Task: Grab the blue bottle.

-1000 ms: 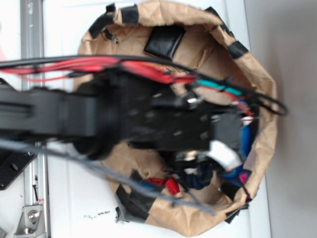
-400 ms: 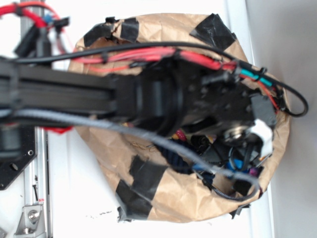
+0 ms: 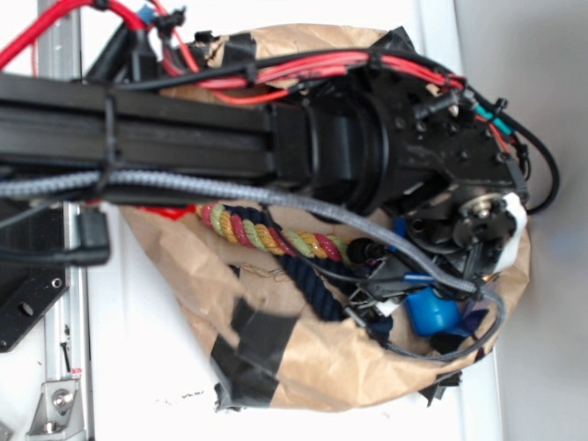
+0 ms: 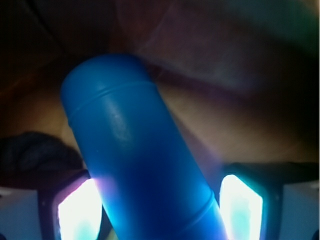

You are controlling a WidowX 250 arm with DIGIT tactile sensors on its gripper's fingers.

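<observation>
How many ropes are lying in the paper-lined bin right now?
2. A multicolored braided rope runs below the arm; a dark navy rope lies beside it, reaching toward the blue bottle. The arm covers much of the bin, so more may be hidden.

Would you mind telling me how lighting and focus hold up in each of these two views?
Wrist view: dim background, the blue bottle fills the frame, slightly soft, and the fingers glare white. Exterior view: bright and even, the paper bag fairly sharp, the near arm soft.
</observation>
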